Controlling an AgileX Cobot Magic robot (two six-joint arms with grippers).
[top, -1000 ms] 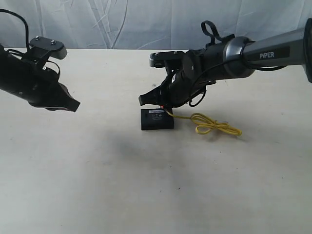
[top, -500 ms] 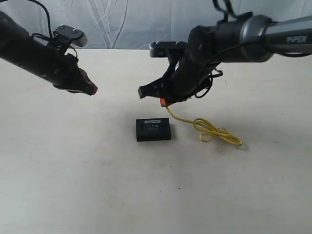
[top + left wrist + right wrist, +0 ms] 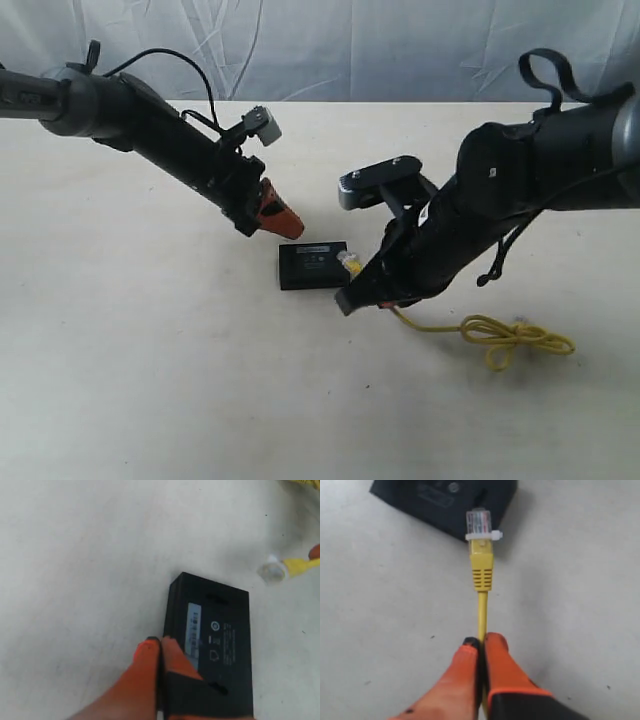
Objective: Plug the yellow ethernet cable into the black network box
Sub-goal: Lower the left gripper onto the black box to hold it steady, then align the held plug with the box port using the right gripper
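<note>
Right gripper [image 3: 481, 642]: orange fingers [image 3: 502, 660] clamped on yellow ethernet cable [image 3: 482, 575] just behind boot. Clear plug [image 3: 479, 521] aimed at black network box [image 3: 445, 500], just short of its side. Arm slants down from right.
Left gripper [image 3: 156, 647]: fingers pressed together, empty, tips over box edge by label [image 3: 194, 629]; contact unclear. Arm slants in from left.
Cable loop [image 3: 512, 340] trails right on table [image 3: 150, 380]; open tabletop before box.

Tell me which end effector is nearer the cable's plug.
Right. The right end effector is shut on the cable just behind the plug. The left end effector is shut at the box's opposite side.
</note>
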